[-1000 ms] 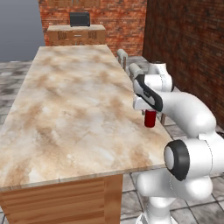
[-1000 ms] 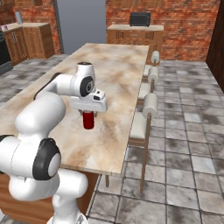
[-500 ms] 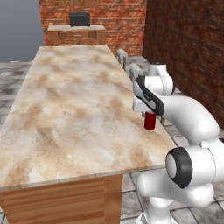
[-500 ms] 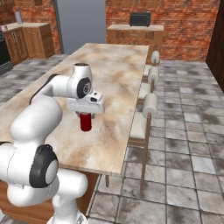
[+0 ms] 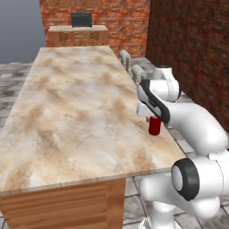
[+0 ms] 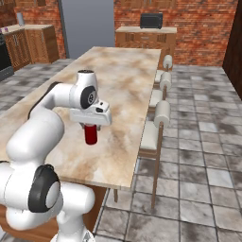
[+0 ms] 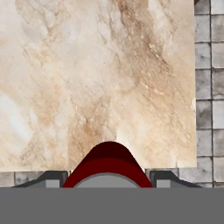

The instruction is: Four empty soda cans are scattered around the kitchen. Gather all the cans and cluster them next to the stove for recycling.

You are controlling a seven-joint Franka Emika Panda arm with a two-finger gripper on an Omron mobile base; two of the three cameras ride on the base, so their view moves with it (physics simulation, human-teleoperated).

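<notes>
One red soda can point(image 5: 154, 126) is pinched in the hand point(image 6: 90, 128), hanging upright over the desk point(image 5: 76, 107) near its stool-side edge, so it has yet to reach the stove, unlike two other cans.

Plain red can point(image 6: 90, 134), seemingly; beige marbled counter point(image 5: 76, 112)
</notes>
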